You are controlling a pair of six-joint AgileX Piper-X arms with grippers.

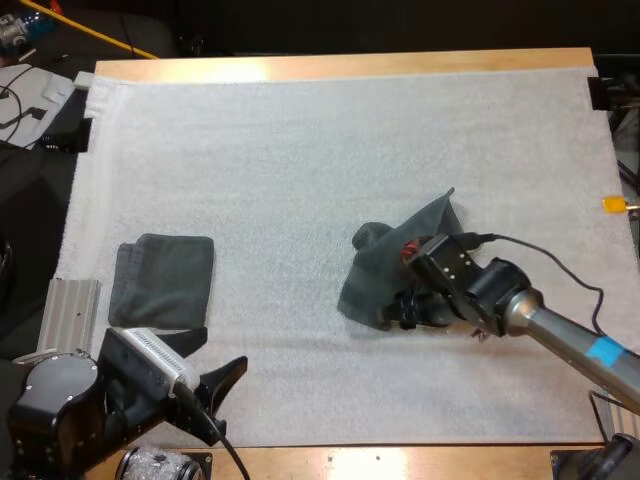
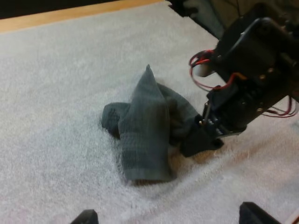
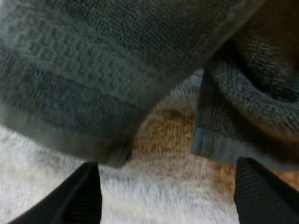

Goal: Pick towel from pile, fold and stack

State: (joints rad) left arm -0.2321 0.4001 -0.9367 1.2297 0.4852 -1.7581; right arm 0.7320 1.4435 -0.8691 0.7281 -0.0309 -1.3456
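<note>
— Which step in hand?
— The pick, as far as can be judged. No fold begun on the crumpled towel, lying in a heap at the middle-right of the white mat.
— And the right gripper?
— Down at the near edge of that heap, wide open, gripping nothing. From its own wrist: fingers well apart, low to the mat, a hem of cloth just ahead of the tips (not between them yet).
— So what for the next move?
— Probably to push forward a little, to take one layer of the hem between the tips, then to close and lift. Better to catch a single edge and not the whole bundle; otherwise hard to spread for folding.
— Pose of the right arm?
— Reaching in low from the right side, wrist bent down toward the towel.
— The left?
— Held back at the near-left corner, left gripper open and empty, just beside the folded towel, pointing across toward the heap.
</note>
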